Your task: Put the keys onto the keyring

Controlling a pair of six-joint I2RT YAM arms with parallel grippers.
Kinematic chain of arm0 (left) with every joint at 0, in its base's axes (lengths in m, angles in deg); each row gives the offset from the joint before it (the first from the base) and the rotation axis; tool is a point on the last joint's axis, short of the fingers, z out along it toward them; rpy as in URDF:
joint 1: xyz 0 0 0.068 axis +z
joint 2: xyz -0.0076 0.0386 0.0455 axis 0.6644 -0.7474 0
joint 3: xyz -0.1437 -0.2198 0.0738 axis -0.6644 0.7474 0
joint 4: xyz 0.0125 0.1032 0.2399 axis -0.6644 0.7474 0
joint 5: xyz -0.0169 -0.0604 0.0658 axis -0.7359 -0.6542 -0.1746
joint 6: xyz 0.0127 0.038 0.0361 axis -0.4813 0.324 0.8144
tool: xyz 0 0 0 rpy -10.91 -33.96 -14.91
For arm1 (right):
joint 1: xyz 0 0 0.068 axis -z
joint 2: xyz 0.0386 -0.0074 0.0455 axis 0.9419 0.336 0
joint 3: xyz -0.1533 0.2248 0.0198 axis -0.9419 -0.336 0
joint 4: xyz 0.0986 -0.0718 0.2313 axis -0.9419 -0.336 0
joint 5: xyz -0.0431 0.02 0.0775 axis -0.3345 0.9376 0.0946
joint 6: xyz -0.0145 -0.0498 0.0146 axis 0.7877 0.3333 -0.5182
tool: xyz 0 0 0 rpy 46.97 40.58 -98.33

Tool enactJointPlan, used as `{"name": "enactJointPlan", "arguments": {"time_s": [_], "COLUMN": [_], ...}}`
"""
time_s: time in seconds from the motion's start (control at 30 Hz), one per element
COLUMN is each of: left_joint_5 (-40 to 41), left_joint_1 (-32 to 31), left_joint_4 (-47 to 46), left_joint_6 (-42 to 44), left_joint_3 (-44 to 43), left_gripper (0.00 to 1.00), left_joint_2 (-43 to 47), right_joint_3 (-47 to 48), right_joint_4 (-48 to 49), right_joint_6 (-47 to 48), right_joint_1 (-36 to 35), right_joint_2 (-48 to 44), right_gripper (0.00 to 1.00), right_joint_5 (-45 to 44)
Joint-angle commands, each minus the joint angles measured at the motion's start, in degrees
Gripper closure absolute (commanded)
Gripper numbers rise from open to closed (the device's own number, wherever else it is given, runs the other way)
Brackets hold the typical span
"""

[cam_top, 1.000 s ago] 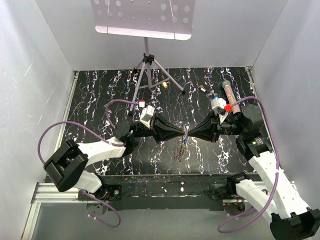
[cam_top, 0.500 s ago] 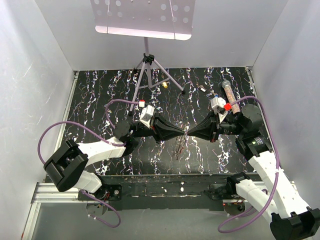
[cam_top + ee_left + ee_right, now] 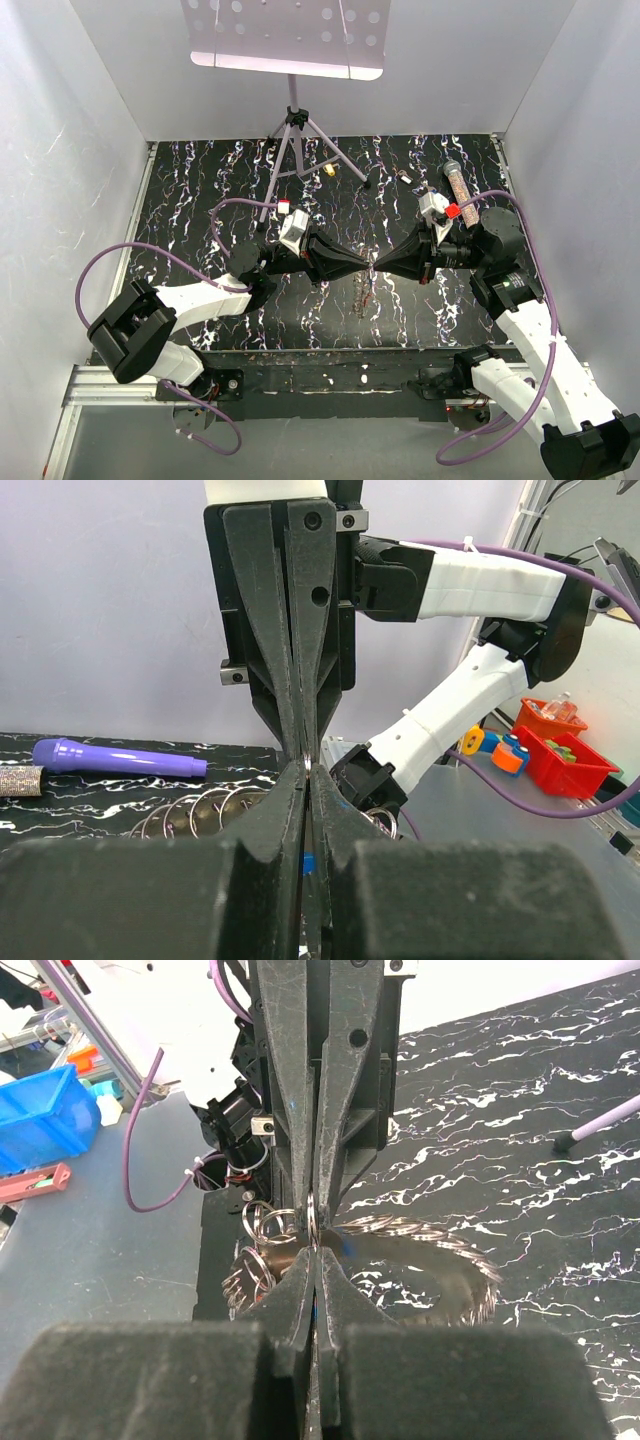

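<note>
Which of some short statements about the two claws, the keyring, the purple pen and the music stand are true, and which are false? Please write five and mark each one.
1. The left claw and the right claw meet tip to tip above the table. True.
2. The right claw is wide open. False: its fingers are pressed together.
3. The purple pen lies on the table, in no claw. True.
4. The music stand lies flat. False: it stands upright on its tripod at the far side.
5. The keyring sits in the far right corner. False: its coil is close below the meeting claw tips.
</note>
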Motion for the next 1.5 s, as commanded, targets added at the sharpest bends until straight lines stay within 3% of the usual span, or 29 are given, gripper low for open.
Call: {"name": "enactJointPlan", "arguments": {"time_s": [0.0, 0.3, 0.9, 1.03, 1.27, 1.37, 1.47], "left_joint_5": [1.2, 1.5, 1.5, 2.2, 2.0, 1.8, 1.6], "left_joint_1": [0.2, 0.3, 0.3, 0.2, 0.4, 0.4, 0.4], "left_joint_4": [-13.2, -12.0, -13.3, -13.2, -12.9, -11.8, -12.0], "left_joint_6": [-0.5, 0.7, -0.9, -1.1, -1.1, -0.5, -0.7], "left_joint_3": [-2.4, -1.6, -2.7, -2.5, -2.4, -2.2, -2.3], "left_gripper": [1.00, 1.00, 1.00, 1.00, 1.00, 1.00, 1.00], "left_joint_2": [1.2, 2.7, 2.7, 2.8, 3.6, 4.6, 4.9], "right_joint_3": [0.1, 1.5, -1.2, -0.8, 5.1, 6.4, 4.2], "right_joint_4": [-1.2, -2.6, 1.2, 1.1, -7.3, -7.0, 0.6], "right_joint_6": [-0.3, 0.7, -6.3, -5.9, 3.8, 5.9, 3.8], "right_joint_1": [-0.4, -0.2, -1.1, -1.2, -1.0, -0.7, -0.8], "right_joint_2": [0.0, -0.4, 0.5, -0.2, -1.5, -1.9, -2.1], "right_gripper": [0.99, 0.99, 0.99, 0.91, 0.63, 0.59, 0.58], "right_joint_5": [-0.8, -0.3, -0.9, -1.0, -0.7, 0.6, 1.9]}}
